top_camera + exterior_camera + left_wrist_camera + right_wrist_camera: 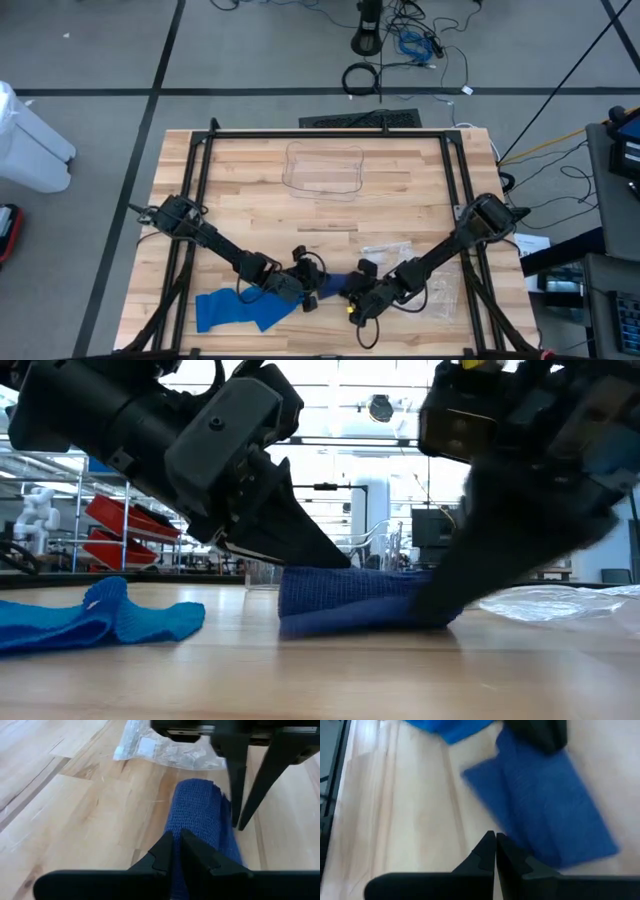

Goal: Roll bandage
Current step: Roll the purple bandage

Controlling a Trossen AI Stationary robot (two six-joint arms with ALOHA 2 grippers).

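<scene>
You have the left gripper clamped on the bandage, the right gripper closed empty beside it; most of the bandage remains unrolled.

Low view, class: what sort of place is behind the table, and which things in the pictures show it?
Probably a robotics lab or workshop. Behind the wooden table stand red bins on shelving and a white robot figure; loose cables trail across the grey floor in the high view.
</scene>
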